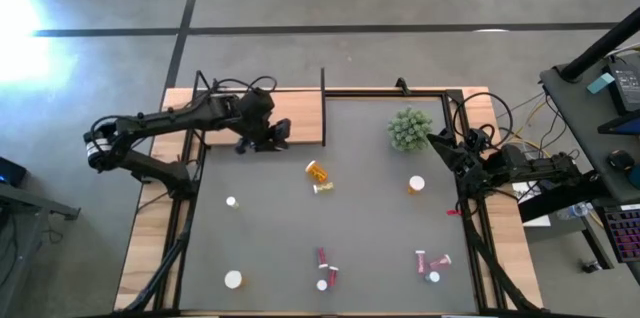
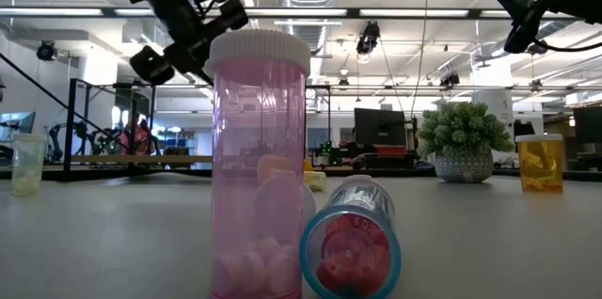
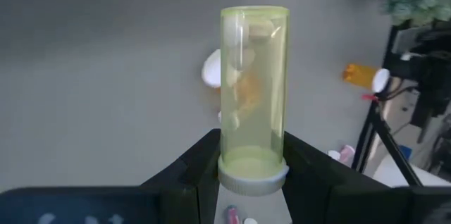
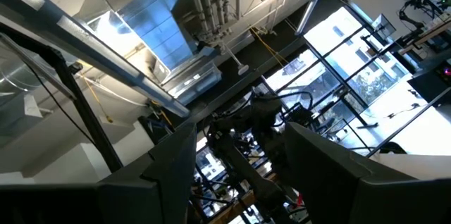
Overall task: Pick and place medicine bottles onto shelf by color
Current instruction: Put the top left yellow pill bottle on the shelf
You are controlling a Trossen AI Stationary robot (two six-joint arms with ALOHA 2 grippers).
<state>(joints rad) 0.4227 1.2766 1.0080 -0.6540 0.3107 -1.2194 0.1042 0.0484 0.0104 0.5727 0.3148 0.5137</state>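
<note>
yellowish bottle [image 3: 254,90] clamped in left pincer [image 1: 268,136] beside shelf [image 1: 300,116].

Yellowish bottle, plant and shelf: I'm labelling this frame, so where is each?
yellowish bottle [image 3: 254,90]: left wrist view, mid-body, gripped by the left tool.
plant [image 1: 409,129]: high view, centre of foliage.
shelf [image 1: 302,118]: high view, bare board.

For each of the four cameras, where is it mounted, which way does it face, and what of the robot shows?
High view: overhead, looking straight down on the grey mat; both arms show, left gripper by the shelf.
Low view: table height, looking level past a pink bottle into the room; arms enter from above.
Left wrist view: looks past its jaws, shut on a yellowish bottle.
Right wrist view: tilted up at the ceiling; right gripper open, empty.
Shared: high and low views both show the green plant.
</note>
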